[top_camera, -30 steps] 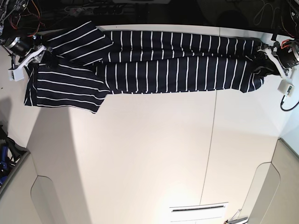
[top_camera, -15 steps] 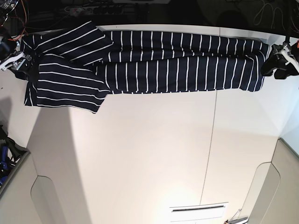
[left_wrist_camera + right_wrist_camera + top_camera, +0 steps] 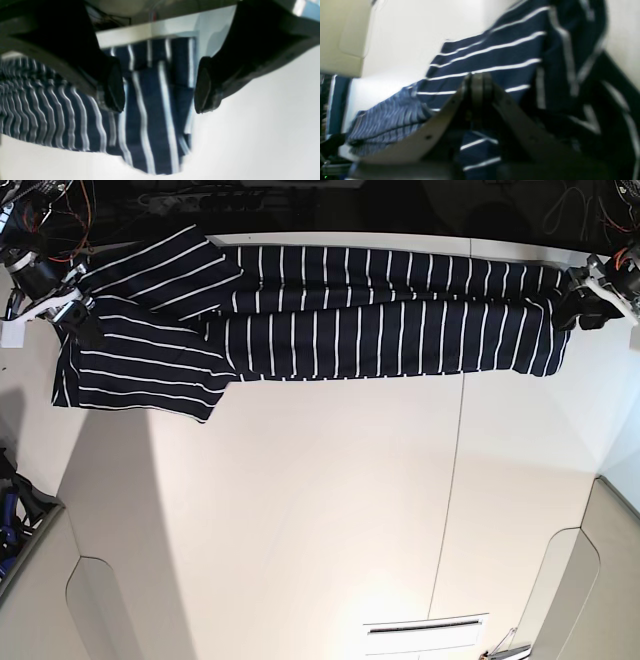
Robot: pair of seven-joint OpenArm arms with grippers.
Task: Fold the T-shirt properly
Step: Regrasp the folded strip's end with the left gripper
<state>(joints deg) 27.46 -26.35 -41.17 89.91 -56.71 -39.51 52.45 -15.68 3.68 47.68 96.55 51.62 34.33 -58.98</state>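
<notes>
The navy white-striped T-shirt (image 3: 330, 315) lies as a long folded band along the table's far edge, with its sleeves at the left. My left gripper (image 3: 583, 302) is at the shirt's right end. In the left wrist view it (image 3: 158, 86) is open, its black fingers (image 3: 113, 85) apart over the hem (image 3: 150, 125) and holding nothing. My right gripper (image 3: 78, 315) is at the shirt's left, shoulder end. In the right wrist view it (image 3: 477, 81) is shut, fingertips pressed together on the striped fabric (image 3: 500, 55).
The white table (image 3: 300, 510) stretches toward the front. Dark cables and equipment (image 3: 120, 205) run behind the far edge. A beige panel (image 3: 560, 590) stands at the front right, and a white slotted part (image 3: 425, 630) at the front edge.
Both grippers moved outward without stretching the shirt, then came back inward. The left gripper now stands open over the hem.
</notes>
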